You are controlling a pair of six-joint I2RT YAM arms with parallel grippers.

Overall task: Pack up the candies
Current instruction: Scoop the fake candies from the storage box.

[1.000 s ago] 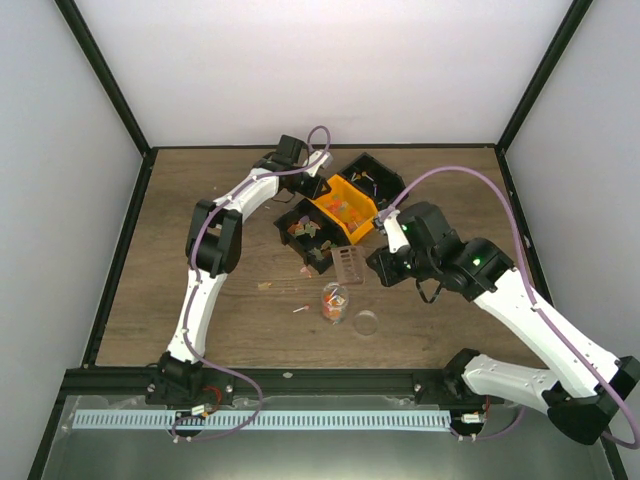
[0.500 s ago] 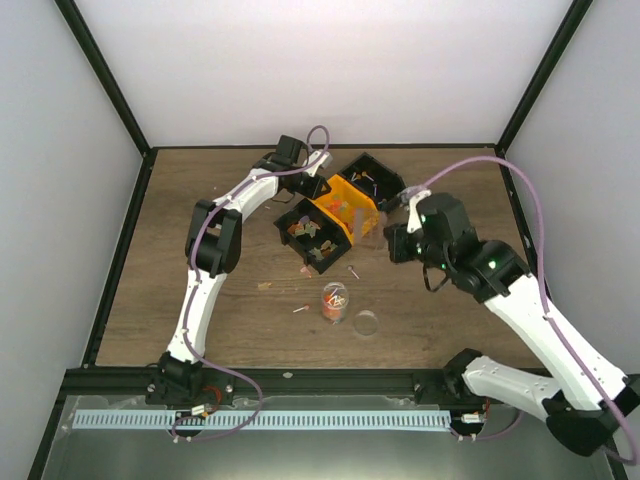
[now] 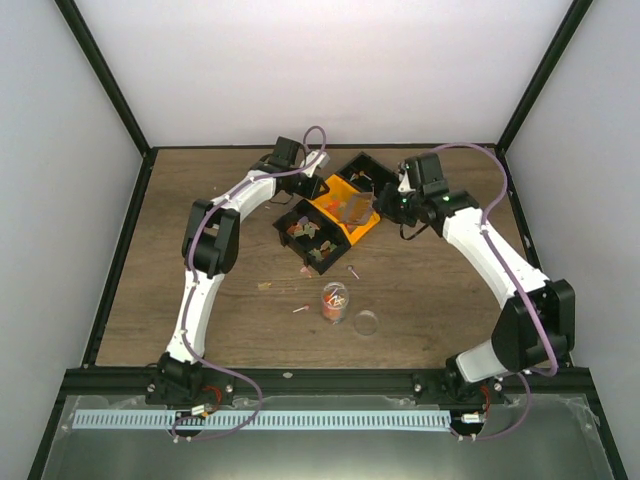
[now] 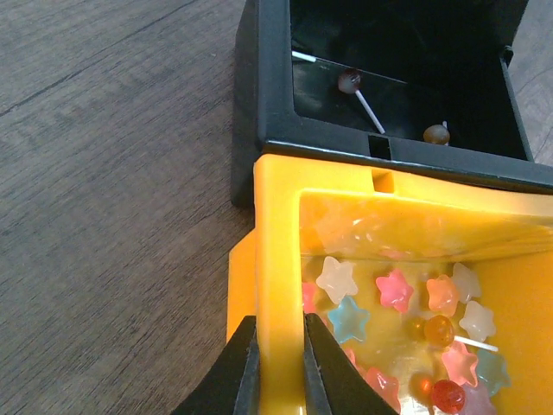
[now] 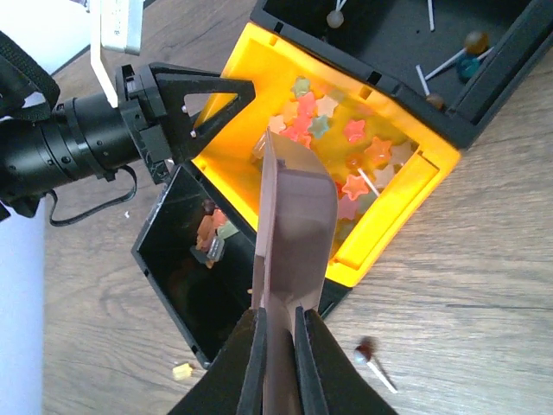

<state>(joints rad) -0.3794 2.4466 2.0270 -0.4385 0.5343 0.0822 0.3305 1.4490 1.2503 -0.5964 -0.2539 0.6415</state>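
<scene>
Right fingers (image 5: 249, 367) pinch a brown scoop (image 5: 294, 216) — its long axis points straight ahead over the orange bin (image 5: 393, 203), candies (image 5: 354, 131) just beyond its tip; left fingers (image 4: 240, 372) clamp the bin's wall.

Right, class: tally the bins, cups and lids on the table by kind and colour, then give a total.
black bins: 2
orange bin: 1
clear cup: 1
clear lid: 1
Total: 5

Two black bins (image 3: 283, 220); one each: orange bin (image 3: 322, 203), cup (image 3: 335, 302), lid (image 3: 367, 322), scoop (image 3: 356, 209).
</scene>
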